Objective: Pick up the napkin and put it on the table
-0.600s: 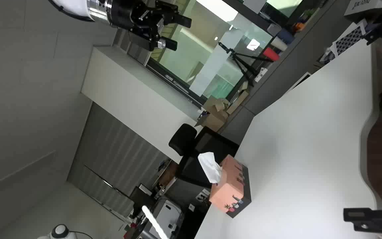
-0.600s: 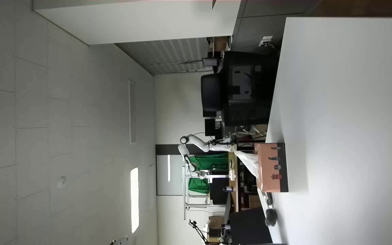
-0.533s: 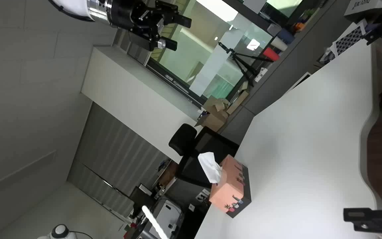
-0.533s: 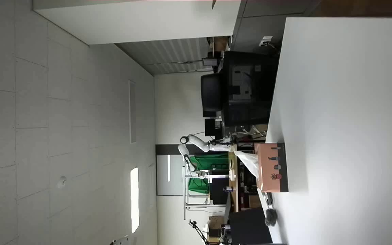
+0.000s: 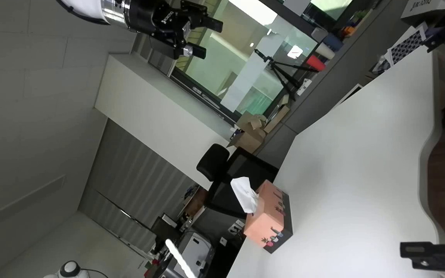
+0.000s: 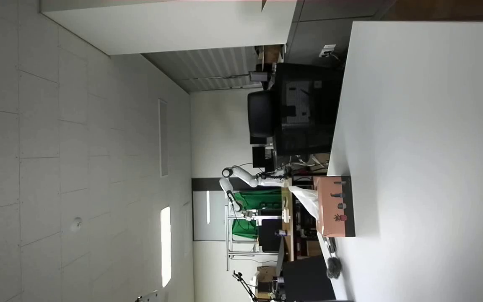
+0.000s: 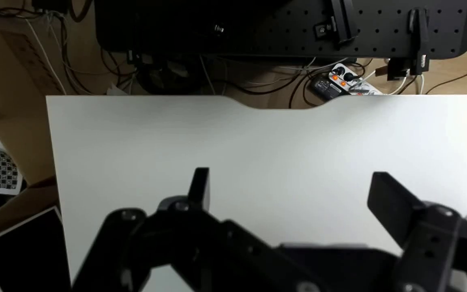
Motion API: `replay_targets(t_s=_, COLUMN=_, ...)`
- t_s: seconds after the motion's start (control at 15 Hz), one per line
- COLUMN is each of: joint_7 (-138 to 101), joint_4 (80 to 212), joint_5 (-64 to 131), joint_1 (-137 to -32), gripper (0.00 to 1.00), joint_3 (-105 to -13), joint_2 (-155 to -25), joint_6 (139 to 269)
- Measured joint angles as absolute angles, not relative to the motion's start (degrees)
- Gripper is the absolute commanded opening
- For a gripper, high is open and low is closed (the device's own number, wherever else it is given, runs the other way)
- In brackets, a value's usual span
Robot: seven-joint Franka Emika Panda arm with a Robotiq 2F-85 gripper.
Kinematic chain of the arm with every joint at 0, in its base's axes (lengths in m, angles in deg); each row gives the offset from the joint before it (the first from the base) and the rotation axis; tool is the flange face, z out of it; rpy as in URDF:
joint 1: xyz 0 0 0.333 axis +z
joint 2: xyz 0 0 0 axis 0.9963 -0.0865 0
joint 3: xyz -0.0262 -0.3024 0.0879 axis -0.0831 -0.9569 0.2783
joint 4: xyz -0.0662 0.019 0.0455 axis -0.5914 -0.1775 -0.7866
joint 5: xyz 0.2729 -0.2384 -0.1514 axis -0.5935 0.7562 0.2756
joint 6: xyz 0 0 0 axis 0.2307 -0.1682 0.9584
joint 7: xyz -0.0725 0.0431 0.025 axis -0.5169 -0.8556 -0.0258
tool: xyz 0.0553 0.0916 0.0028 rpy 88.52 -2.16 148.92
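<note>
1. The gripper (image 5: 207, 38) is shown in an exterior view, well apart from the table (image 5: 354, 173), and in the wrist view; its fingers (image 7: 393, 207) are spread wide.
2. In both exterior views, the white napkin (image 5: 244, 195) is seen protruding from the top of the tissue box (image 5: 267, 226), which is set near a table edge.
3. A power strip (image 7: 357, 83) is revealed only in the wrist view; a black tripod (image 5: 280, 71) is recorded in an exterior view.
4. The napkin's lower end is hidden inside the tissue box; the robot arm (image 5: 87, 9) is cut off at an exterior view's upper edge.
5. A grey fuzzy item (image 6: 333, 267) near the tissue box is too indistinct to be named.
</note>
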State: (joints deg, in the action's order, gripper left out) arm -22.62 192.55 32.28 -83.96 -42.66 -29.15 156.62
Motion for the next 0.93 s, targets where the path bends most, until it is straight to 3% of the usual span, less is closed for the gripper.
replay_targets(t_s=0.4, joint_7=-23.3, joint_4=192.8, joint_5=32.6, joint_1=-84.0, gripper=1.0, joint_3=-42.8, joint_2=-29.7, joint_6=159.0)
replay_targets(t_s=0.93, joint_7=-38.1, joint_4=192.8, joint_5=31.7, joint_1=-89.9, gripper=1.0, joint_3=-43.4, joint_2=-46.6, joint_6=184.2)
